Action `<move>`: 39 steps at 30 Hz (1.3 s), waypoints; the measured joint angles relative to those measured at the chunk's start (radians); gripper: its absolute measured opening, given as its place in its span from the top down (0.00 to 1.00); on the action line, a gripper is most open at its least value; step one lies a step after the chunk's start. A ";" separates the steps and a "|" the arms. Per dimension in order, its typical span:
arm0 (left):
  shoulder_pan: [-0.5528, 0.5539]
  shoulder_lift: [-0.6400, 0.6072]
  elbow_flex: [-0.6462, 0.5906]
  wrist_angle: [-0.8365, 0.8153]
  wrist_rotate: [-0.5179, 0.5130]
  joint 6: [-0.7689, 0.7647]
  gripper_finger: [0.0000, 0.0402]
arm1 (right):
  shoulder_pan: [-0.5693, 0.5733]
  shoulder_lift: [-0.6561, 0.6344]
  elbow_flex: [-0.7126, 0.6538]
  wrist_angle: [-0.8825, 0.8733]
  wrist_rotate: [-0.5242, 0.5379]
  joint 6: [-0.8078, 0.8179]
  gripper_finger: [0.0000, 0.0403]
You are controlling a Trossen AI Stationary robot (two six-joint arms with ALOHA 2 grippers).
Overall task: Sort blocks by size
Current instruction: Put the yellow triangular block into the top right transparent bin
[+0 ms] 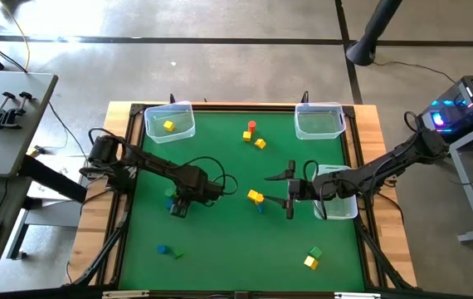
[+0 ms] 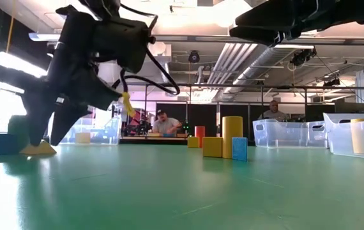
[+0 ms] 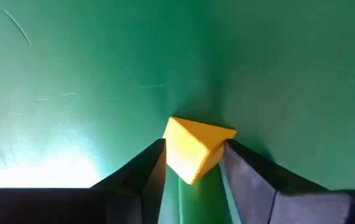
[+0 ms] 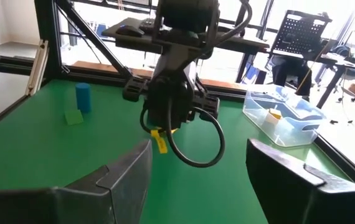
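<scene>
My left gripper [image 1: 178, 205] stands at the table's middle left, fingers pointing down, shut on a small yellow block [image 3: 193, 151]. That block also shows at table level in the low view [image 2: 39, 149]. My right gripper [image 1: 290, 193] is open and empty above the mat, right of centre, its fingers pointing toward the table's left. A yellow block [image 1: 256, 196] with a blue one [image 1: 260, 206] lies on the mat between the two grippers. More blocks lie at the far middle [image 1: 252, 133], near left [image 1: 163, 248] and near right [image 1: 311, 257]. One yellow block [image 1: 168, 126] lies in the far left bin. My left gripper pinches the yellow block by two opposite sides [image 3: 170, 155] between its two fingers [image 3: 147, 171]. The fingers come from above and point down. The block sits tilted between them, one corner turned up toward the wrist. In the low view its underside is at the mat.
Clear bins stand at the far left [image 1: 170, 122], the far right [image 1: 319, 122] and the right edge [image 1: 338, 193], beside my right arm. A green and a blue block [image 1: 170, 193] lie close beside my left gripper. Wooden borders frame the green mat [image 1: 220, 249].
</scene>
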 joint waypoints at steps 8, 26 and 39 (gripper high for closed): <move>0.000 -0.001 -0.014 0.053 -0.033 0.027 0.74 | 0.000 0.000 0.000 0.002 0.000 -0.001 0.38; 0.127 -0.003 0.180 0.248 -0.195 -0.029 0.78 | 0.000 0.000 0.000 0.003 0.000 0.003 0.38; 0.166 0.000 0.173 0.198 -0.142 -0.693 0.50 | 0.000 0.000 0.000 0.002 0.000 0.006 0.38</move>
